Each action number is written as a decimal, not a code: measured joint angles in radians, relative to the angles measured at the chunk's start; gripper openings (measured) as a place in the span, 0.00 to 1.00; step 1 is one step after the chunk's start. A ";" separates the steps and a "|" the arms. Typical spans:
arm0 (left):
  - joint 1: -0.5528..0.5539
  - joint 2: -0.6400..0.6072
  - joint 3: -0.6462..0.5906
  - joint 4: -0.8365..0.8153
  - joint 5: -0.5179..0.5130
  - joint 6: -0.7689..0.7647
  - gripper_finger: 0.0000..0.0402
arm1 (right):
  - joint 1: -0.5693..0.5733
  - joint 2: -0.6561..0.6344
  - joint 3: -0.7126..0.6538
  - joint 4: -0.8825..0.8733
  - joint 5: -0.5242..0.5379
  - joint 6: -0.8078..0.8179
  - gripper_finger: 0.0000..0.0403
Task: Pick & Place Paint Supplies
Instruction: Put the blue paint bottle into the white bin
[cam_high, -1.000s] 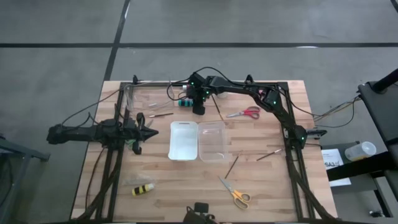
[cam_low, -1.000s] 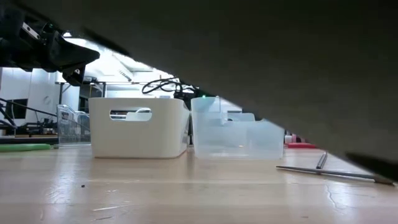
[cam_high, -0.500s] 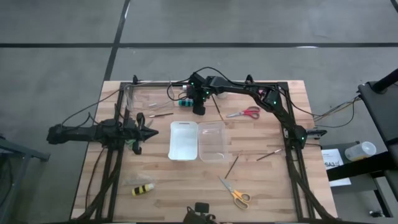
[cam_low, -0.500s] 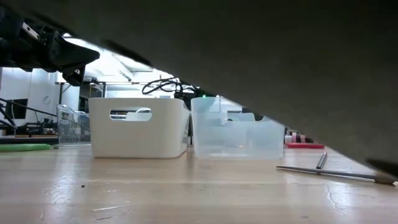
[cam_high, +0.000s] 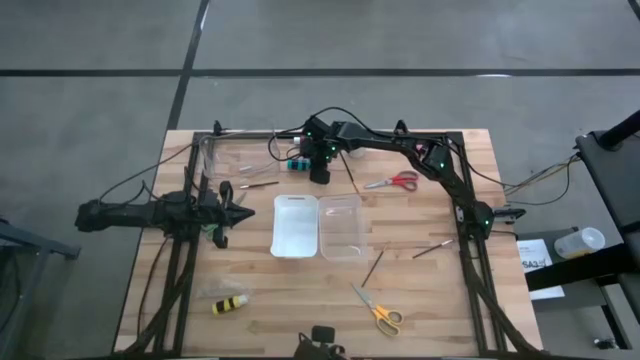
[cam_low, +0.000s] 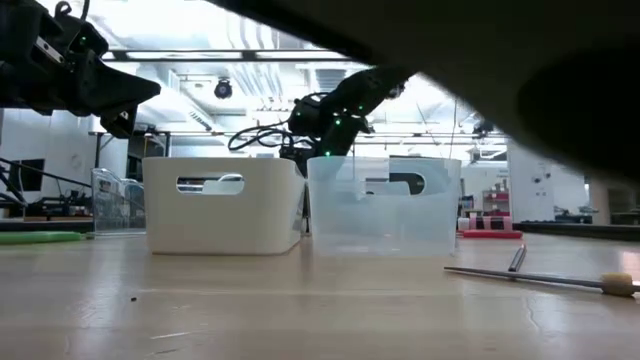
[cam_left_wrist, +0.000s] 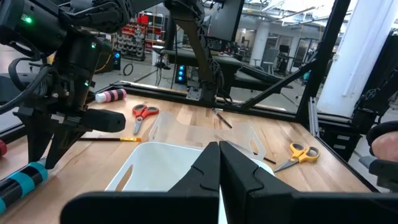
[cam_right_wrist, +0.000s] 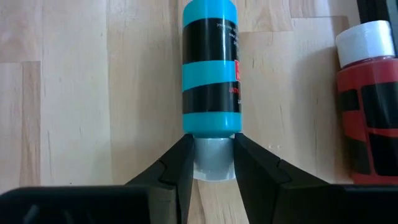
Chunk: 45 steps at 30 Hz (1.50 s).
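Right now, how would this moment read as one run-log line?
right gripper: jaws shut on teal paint bottle cap, bottle flat on table | left gripper: shut, empty, beside white bin | bins hold no supplies

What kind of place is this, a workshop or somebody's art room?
Most likely a robotics lab or workshop. A butcher-block table carries two dark robot arms on frames, the low view shows a big hall with ceiling strip lights, and the left wrist view shows shelving and monitors behind.

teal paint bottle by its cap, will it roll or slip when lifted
The teal paint bottle lies on its side and is round, so it would likely roll if nudged. The right gripper has its jaws on the small cap only, so the longer body may sag or pivot. It looks light.
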<state>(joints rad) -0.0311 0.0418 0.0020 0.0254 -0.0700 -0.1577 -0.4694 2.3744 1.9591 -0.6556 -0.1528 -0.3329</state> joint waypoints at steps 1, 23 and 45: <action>0.000 0.000 0.000 0.000 0.000 0.000 0.00 | 0.000 -0.003 0.000 0.000 0.000 0.004 0.24; 0.000 0.000 0.000 0.000 0.000 0.000 0.00 | 0.001 -0.030 -0.023 -0.023 0.025 0.008 0.24; 0.000 0.000 0.000 0.000 0.000 0.000 0.00 | -0.019 -0.035 -0.020 -0.202 0.073 0.126 0.24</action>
<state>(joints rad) -0.0314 0.0418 0.0018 0.0254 -0.0700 -0.1577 -0.4885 2.3394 1.9390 -0.8578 -0.0799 -0.2073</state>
